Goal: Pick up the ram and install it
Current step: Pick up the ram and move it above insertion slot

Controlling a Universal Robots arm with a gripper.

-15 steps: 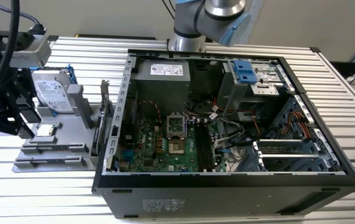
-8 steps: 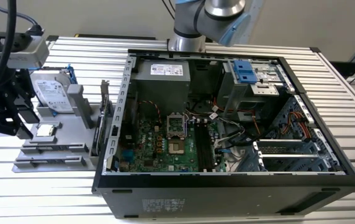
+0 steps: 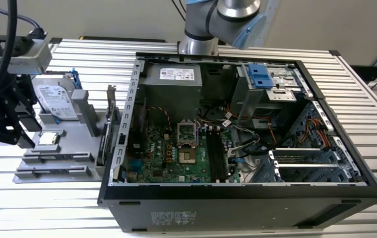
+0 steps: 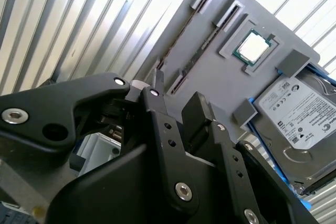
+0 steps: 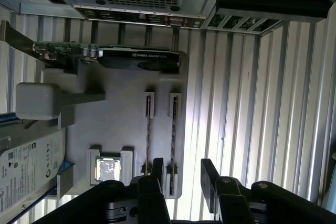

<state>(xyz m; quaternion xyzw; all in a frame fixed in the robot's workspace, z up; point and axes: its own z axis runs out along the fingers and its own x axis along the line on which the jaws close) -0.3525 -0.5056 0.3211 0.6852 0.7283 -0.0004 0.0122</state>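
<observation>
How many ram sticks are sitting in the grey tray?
2. Both stand on edge, side by side in the tray: one ram stick nearer the processor, the other ram stick nearer the tray's edge. The exterior view shows both end to end.

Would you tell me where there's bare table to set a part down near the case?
The table is bare at the exterior view's right of the case, and at its lower left, past the tray. The tray is crowded: drive, processor, card, ram, gripper over it.
</observation>
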